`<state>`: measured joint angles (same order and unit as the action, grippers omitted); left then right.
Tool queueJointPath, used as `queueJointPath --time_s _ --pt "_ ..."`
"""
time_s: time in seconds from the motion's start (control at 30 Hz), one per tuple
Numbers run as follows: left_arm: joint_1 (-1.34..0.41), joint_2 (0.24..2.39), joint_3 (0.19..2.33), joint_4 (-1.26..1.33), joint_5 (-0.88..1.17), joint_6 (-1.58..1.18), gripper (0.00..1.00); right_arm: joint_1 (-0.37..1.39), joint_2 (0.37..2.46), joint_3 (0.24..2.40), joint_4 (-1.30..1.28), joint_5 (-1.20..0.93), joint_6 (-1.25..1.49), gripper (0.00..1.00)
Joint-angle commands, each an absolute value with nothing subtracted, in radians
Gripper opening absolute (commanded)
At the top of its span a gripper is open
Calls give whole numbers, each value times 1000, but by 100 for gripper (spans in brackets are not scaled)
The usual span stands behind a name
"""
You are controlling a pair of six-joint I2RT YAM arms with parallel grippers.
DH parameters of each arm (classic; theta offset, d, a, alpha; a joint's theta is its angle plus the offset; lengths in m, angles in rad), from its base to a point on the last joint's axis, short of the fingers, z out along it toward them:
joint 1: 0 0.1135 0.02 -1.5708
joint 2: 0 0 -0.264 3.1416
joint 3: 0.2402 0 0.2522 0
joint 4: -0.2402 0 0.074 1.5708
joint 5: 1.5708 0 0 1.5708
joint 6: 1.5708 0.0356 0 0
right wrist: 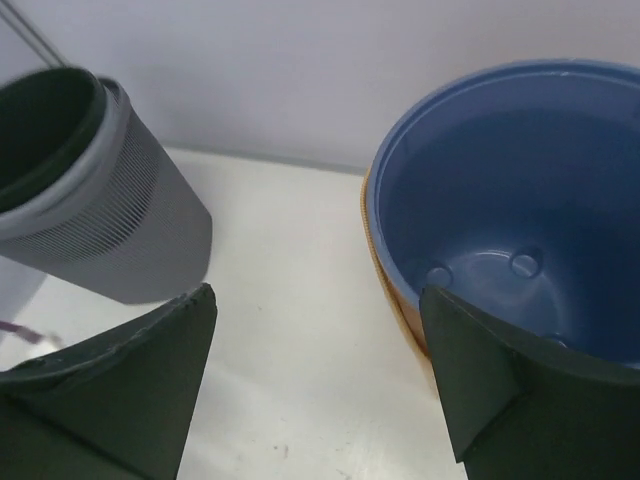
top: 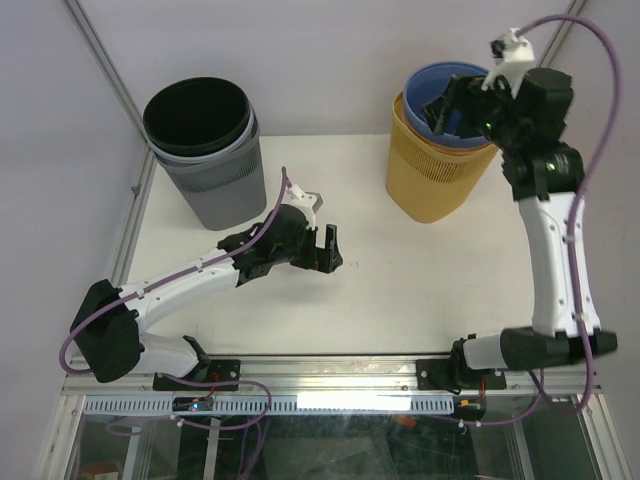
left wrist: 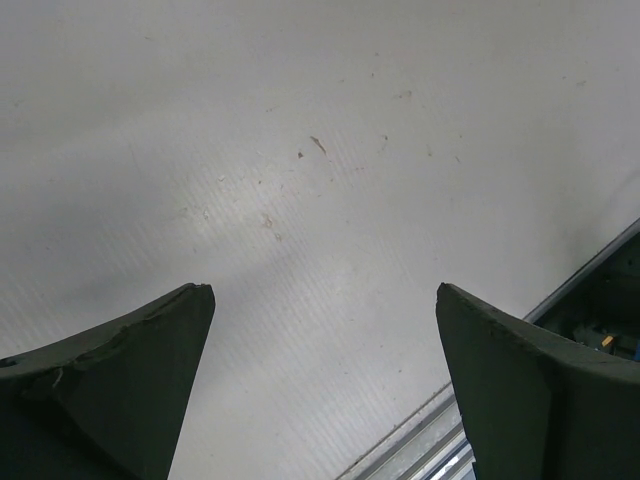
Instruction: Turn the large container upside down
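The top external camera looks down from above and behind the arm bases, taking in the whole table [top: 400,290] out to the far wall. The left wrist camera hangs close over bare table near the middle, facing down between the left fingers [left wrist: 120,390]. The right wrist camera sits far right and faces leftward past the right fingers [right wrist: 120,390]. It sees the blue-lined yellow bin [right wrist: 500,200] close up and the grey bin [right wrist: 120,230] farther off. The top view shares both bins.

yellow bin [top: 430,175], blue liner [right wrist: 520,190], grey slatted bin [top: 222,190]
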<state>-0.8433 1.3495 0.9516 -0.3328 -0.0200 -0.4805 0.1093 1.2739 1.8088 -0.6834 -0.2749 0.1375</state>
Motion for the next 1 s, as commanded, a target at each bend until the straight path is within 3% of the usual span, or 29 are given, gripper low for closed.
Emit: queueJointPath --time_s 0.0,0.1,0.3,0.83,0.97 --pt "-845 1265 934 -273 -49 -520 99 128 1444 1895 -656 -386 -60 86" --pt "-847 1214 901 -261 -71 -529 99 132 1522 1940 -611 -320 -117 86" --pt "-848 1147 863 -262 -92 -532 99 156 1756 2225 -854 -307 -220 82" --pt "-847 1114 827 -263 -71 -547 99 232 1784 2172 -904 -120 -336 42" --pt "-848 1113 825 -263 -66 -550 99 243 1789 2145 -905 -82 -361 45"
